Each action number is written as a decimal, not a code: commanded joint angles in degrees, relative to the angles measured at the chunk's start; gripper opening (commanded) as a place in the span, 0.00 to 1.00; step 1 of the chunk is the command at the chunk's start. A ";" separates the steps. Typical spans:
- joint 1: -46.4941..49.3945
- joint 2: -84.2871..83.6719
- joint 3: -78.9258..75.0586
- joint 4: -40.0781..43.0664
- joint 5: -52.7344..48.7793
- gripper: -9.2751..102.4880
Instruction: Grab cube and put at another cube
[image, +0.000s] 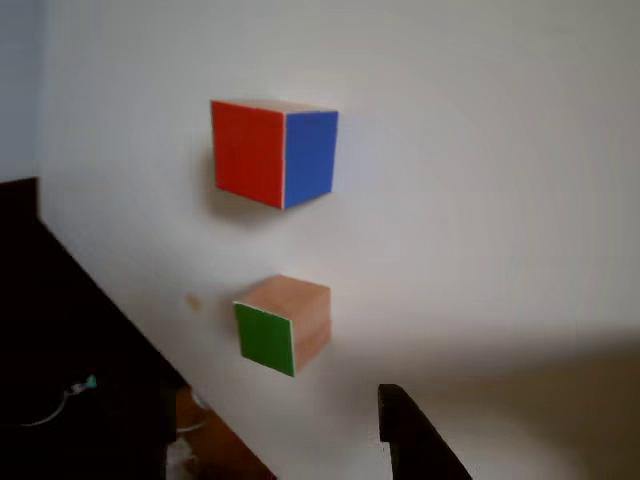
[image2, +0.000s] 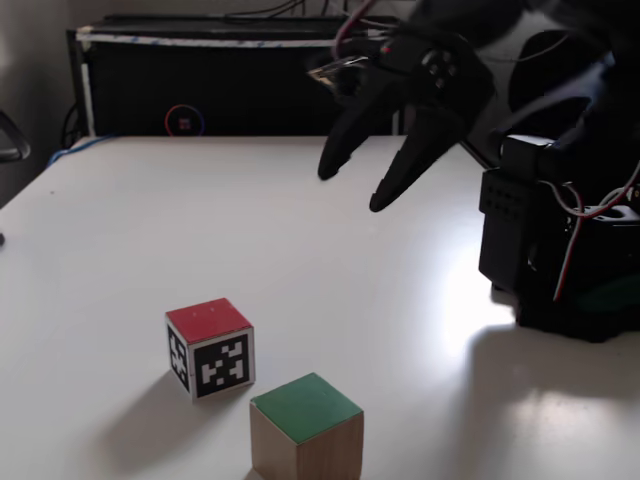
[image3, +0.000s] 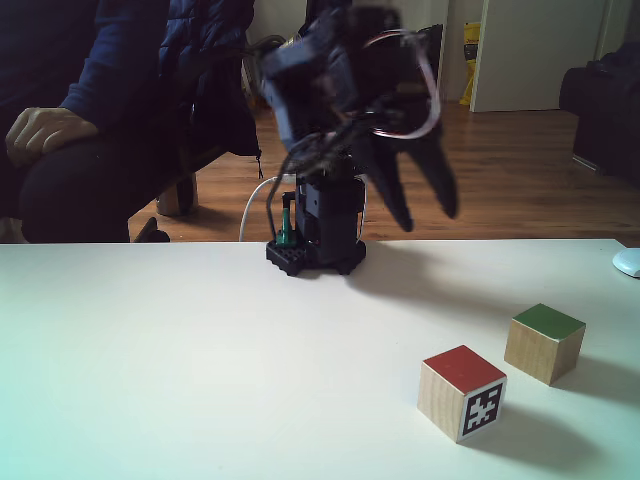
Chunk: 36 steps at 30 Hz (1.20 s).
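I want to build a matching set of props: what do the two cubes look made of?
The green-topped cube looks like light bare wood, with faint grain on its sides and one matte green face. The red-topped cube also seems wooden, judging by a pale bare side in a fixed view, with flat coloured faces and printed black-and-white markers.

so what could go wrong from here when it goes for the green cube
1. The green cube sits close beside the red and blue cube, apart but with a narrow gap. A finger of the open tool coming down there could knock the red and blue cube.
2. The tool hangs high above the table, well away from both cubes, so a long reach remains and a small aiming error could push the green cube instead of straddling it.
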 joint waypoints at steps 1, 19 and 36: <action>-3.78 -15.38 -12.83 3.78 2.37 0.40; -16.96 -61.52 -45.97 9.05 9.93 0.45; -17.23 -93.43 -84.46 21.71 14.06 0.47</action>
